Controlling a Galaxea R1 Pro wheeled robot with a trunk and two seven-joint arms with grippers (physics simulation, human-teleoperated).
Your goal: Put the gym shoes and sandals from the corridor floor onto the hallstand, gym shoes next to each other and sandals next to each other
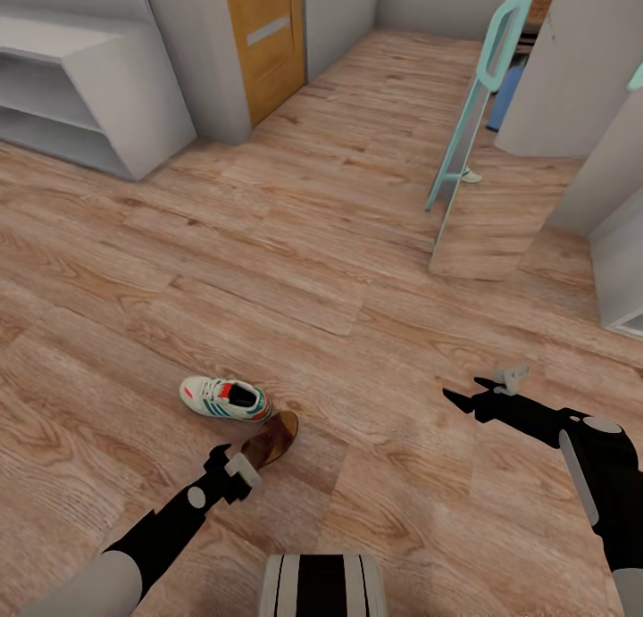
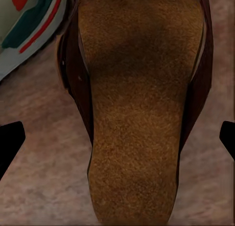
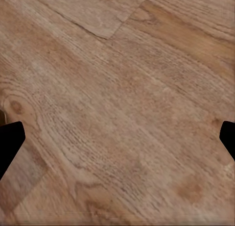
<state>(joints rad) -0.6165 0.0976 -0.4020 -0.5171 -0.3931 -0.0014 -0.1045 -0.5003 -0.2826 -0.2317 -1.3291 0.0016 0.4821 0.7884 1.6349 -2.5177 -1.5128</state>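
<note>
Because the left gripper (image 2: 117, 138) hung directly over the sandal (image 1: 271, 438), its fingers (image 2: 11, 142) spread wide on either side, a grasp looked imminent — the gym shoe (image 1: 225, 397) lay touching it on the corridor floor (image 1: 357, 269), while the right gripper (image 1: 464, 396) idled open.

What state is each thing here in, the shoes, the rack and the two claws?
Sneaker: lying on the floor, upright.
Sandal: on the floor beside the sneaker, footbed up.
Shoe rack: visible shelves bare.
Left gripper: open, straddling the sandal.
Right gripper: open, over bare floor.
</note>
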